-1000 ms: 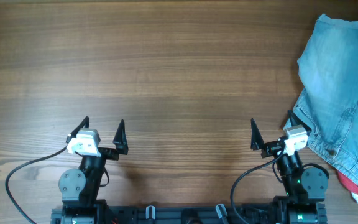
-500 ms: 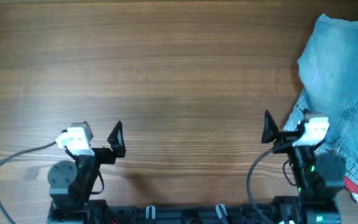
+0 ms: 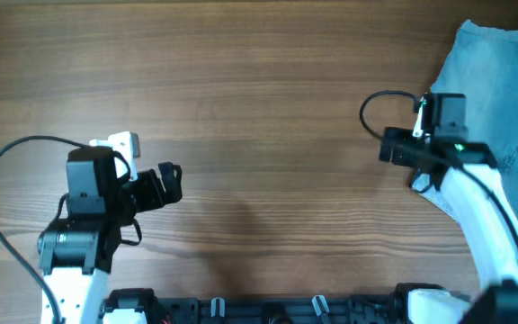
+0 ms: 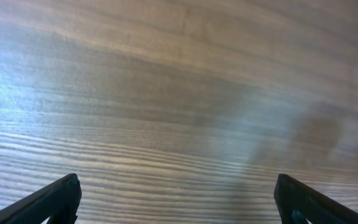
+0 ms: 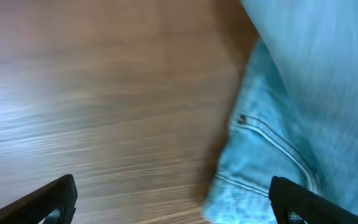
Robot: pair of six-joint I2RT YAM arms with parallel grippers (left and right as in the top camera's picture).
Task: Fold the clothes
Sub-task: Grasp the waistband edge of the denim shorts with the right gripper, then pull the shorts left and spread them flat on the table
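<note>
Two dark fingertips (image 4: 58, 200) of the left gripper (image 4: 179, 202) frame the bottom corners of the left wrist view, spread wide with nothing between them. Below them there is only the bare wooden table (image 4: 179, 74); no part of the denim shorts (image 5: 303, 81) shows in this view.

From the right wrist, the right gripper (image 5: 173, 199) is likewise spread wide and empty. Its far-side fingertip sits low over the pale blue cloth, while the other stands off the shorts over bare wood. The shorts fill the right part of this view: a stitched seam and a small metal rivet (image 5: 242, 119) lie near their edge, and the edge itself curls up a little from the wood. The claw has not closed on the fabric, and I cannot tell whether it touches it.

Seen from overhead, the shorts lie rumpled at the table's right edge, partly cut off by the frame, with the right arm reaching up to their near border. The left arm is well apart from the shorts, toward the opposite side.

By my judgement the task has barely begun. No fold is made, and the shorts are neither flattened nor gripped. Taking hold, drawing them toward the middle, spreading them flat and folding are all still to do.
</note>
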